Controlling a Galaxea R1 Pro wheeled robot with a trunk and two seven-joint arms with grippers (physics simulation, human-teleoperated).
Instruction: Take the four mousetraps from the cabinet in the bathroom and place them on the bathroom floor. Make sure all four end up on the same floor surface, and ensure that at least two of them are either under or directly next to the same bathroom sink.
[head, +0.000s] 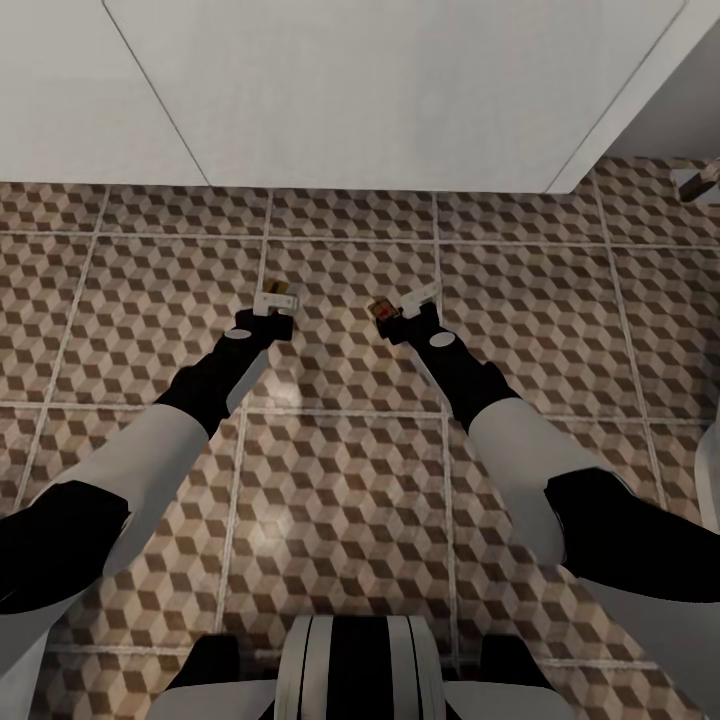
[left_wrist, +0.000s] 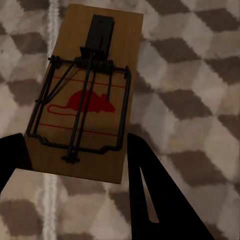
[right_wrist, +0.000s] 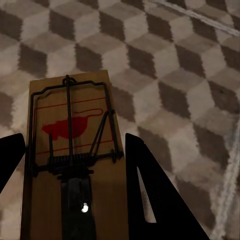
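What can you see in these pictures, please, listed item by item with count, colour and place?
mousetraps: two, tan wood with dark wire and a red mouse mark; one in the left gripper, one in the right gripper, both above the floor.
bathroom floor: brown, beige and white cube-pattern tiles, below both arms.
white vanity: one, ahead of the grippers.
left gripper: black, shut on a trap.
right gripper: black, shut on a trap.

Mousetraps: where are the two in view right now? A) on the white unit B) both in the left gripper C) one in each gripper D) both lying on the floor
C: the left gripper holds one mousetrap, the right gripper holds the other mousetrap, over the tiled floor.
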